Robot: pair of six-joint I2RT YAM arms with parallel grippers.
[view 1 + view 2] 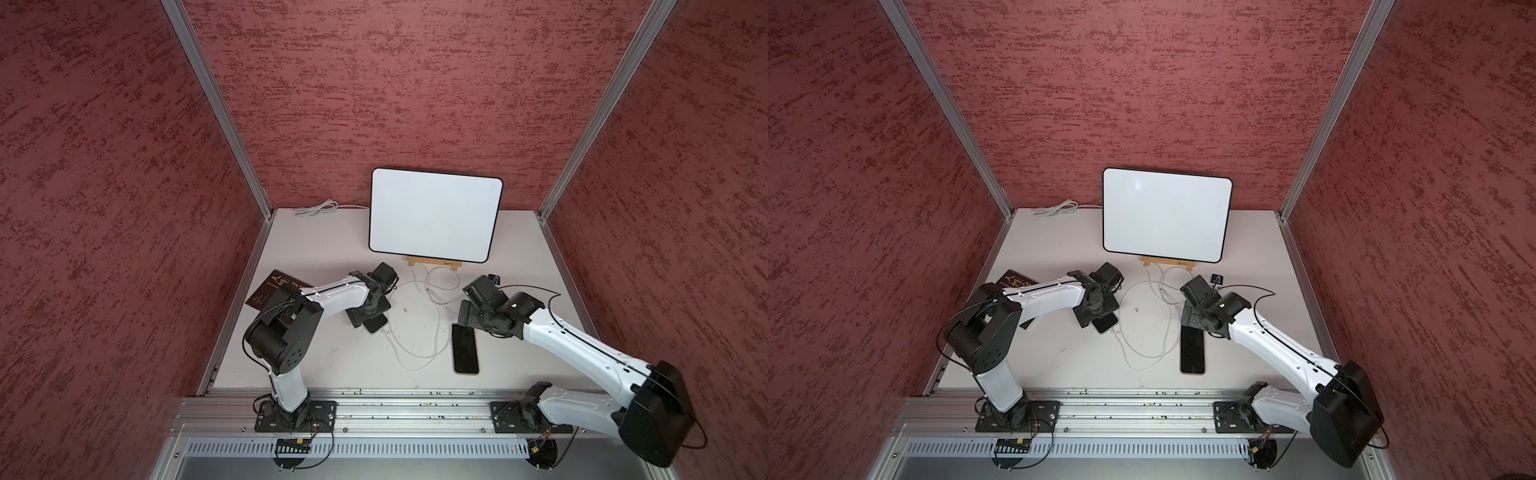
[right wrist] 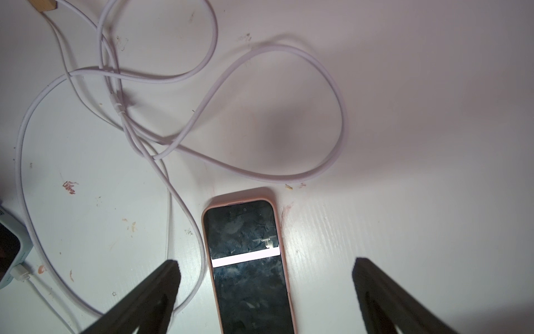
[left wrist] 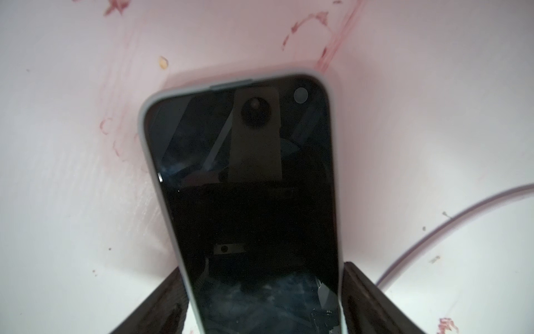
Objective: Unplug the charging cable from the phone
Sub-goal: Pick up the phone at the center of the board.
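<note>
The phone in the pale blue case (image 3: 245,202) lies flat on the white counter (image 1: 328,365), left of centre, screen up and dark. The left gripper (image 3: 261,269) comes down over it, jaws apart with one on each long side of the phone. Its fingers (image 3: 361,292) sit right against the case edges, but I cannot tell whether they actually press on it.

The charging cable (image 2: 39,286) ends in a white plug (image 2: 21,273) that is seated in the phone's near right end, so it is not yet pulled out. From there the cable runs toward the near edge. More white cable (image 2: 342,115) lies in loose, crossing loops in the middle of the counter, between the two arms.

A second phone in a pink case (image 2: 248,274) lies right of centre, lengthwise from near to far. The right gripper (image 2: 265,261) hangs above its far end with jaws wide apart, clear of the case on both sides and holding nothing.

At the far side a white board with a dark rim (image 1: 434,216) leans on a small wooden stand (image 1: 432,262). A dark book (image 1: 270,293) lies at the left edge, partly under the left arm, and a small cable bundle (image 1: 318,208) sits in the far left corner.
</note>
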